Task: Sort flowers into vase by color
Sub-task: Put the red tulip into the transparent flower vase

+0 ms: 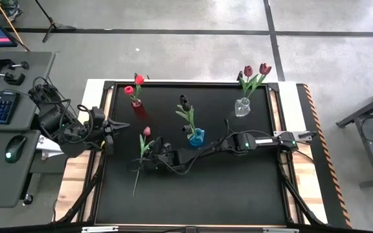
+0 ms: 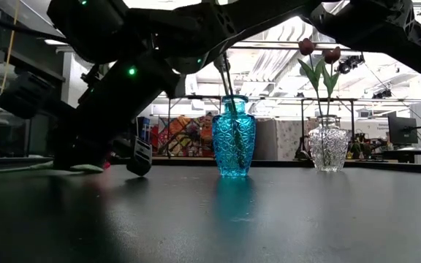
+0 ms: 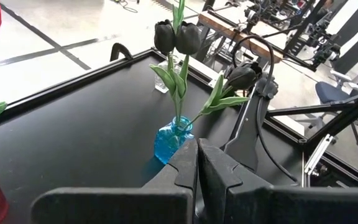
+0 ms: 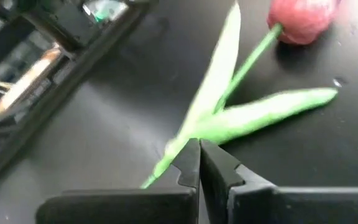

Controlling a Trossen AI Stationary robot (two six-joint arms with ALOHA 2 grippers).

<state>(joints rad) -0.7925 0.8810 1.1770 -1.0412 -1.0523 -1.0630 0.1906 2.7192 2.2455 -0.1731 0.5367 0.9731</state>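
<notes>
A pink-red tulip (image 1: 146,131) lies on the black mat, its thin green stem (image 1: 136,181) running toward the near edge. My right gripper (image 1: 149,157) reaches across from the right and is shut at the stem's leafy middle (image 4: 199,149). My left gripper (image 1: 112,133) waits shut at the table's left edge, touching nothing (image 3: 197,158). A red vase (image 1: 136,103) holds two red tulips. The blue vase (image 1: 196,136) holds near-black tulips (image 3: 178,36). Two maroon tulips stand in the clear vase (image 1: 241,107). My right gripper is shut on the tulip's stem (image 4: 178,149) where the two leaves branch off, roughly halfway along it. The fingers come slanting down from the table's right and lie across the stem. The head (image 4: 300,18) and the lower stem end (image 4: 149,182) appear to rest on the mat.
The three vases stand in the mat's far half: red at far left, blue (image 2: 234,146) in the middle, clear (image 2: 327,146) at far right. The blue vase is close beside my right arm (image 1: 238,142). The mat's near half (image 1: 206,194) is bare. A desk with keyboard lies off the table's left.
</notes>
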